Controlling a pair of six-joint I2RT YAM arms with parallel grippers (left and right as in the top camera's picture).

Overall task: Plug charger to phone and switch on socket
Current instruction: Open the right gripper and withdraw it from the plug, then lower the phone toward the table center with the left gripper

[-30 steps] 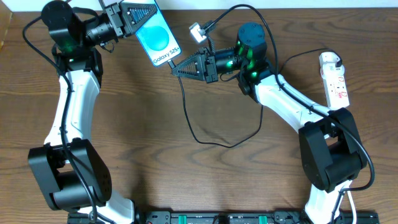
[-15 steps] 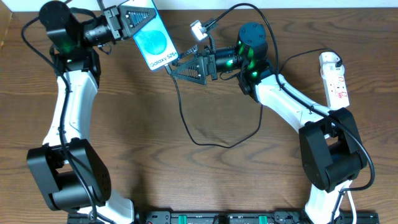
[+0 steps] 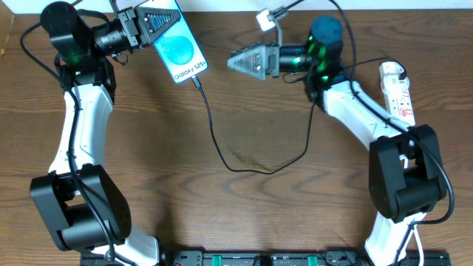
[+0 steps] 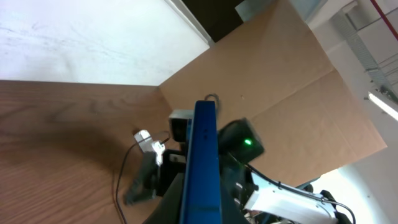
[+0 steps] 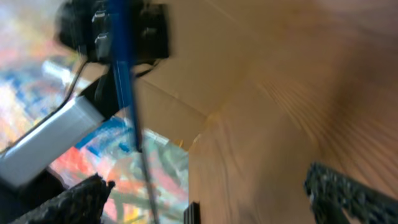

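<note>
1. Table (image 3: 148, 185): brown wood; socket (image 3: 399, 96) lies at its right edge.
2. Left gripper (image 3: 164, 21): pinches the phone (image 3: 179, 53) at far left.
3. Right gripper (image 3: 235, 60): fingers spread, empty; near phone.
4. Charger (image 3: 214, 133): tip meets phone's lower edge.

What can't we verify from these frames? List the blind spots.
Whether the charger tip is fully seated in the phone: too small overhead; phone edge-on in the left wrist view; right wrist view motion-blurred.
Switch position on the socket: too small overhead; small and partly hidden in the left wrist view.
How the left pincer grips the phone: partly covered by the phone overhead, cut off by the left wrist view's bottom edge.
</note>
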